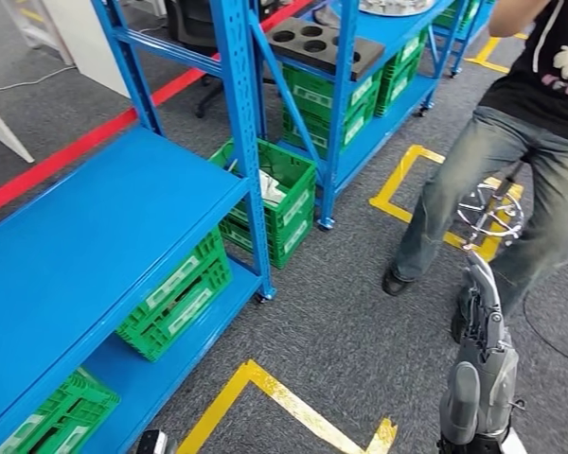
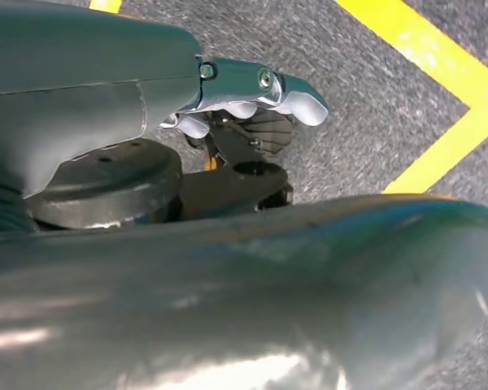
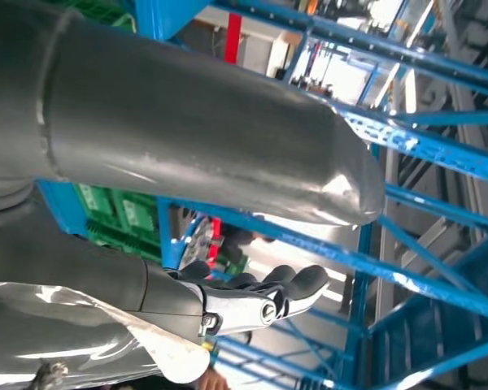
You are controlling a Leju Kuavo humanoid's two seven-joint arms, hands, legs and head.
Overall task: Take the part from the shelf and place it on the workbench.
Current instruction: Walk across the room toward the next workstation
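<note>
Hands free of any part, robot facing the shelf rack with a person close by.

The right hand (image 1: 481,340), lower right of the head view, has its fingers (image 3: 290,284) stretched out straight and holds nothing. The left hand (image 2: 247,114) hangs over the floor, and I cannot tell whether its fingers are curled shut. The part is not in either hand. The black tray (image 1: 317,43) with round holes, on the blue shelf (image 1: 88,236) at upper centre, may be it, but I cannot tell. The main risk is the person (image 1: 523,142) at upper right, near the right hand: an arm swing toward the rack could strike their leg. A reach could also clip a blue upright or snag a green crate (image 1: 267,189).
</note>
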